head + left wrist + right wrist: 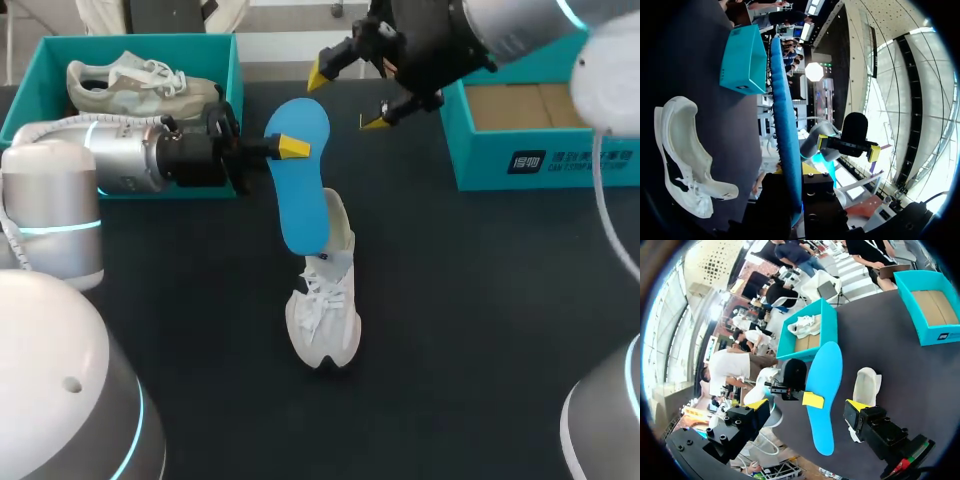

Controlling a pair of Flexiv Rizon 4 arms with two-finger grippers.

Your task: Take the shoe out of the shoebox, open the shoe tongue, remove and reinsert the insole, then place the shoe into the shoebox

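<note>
Head view: the left gripper (290, 148) pinches the blue insole (300, 200) near its upper end and holds it tilted over the white shoe (325, 310). The shoe stands on the table, apart from the empty box (540, 165). I cannot tell whether the insole's lower tip touches the shoe's opening. The right gripper (347, 98) hangs spread just beyond the insole's top. The insole looks light, thin and floppy and would likely buckle if pushed, so grip it near the end being fed in. The shoe seems soft and is best taken at the heel collar.
</note>
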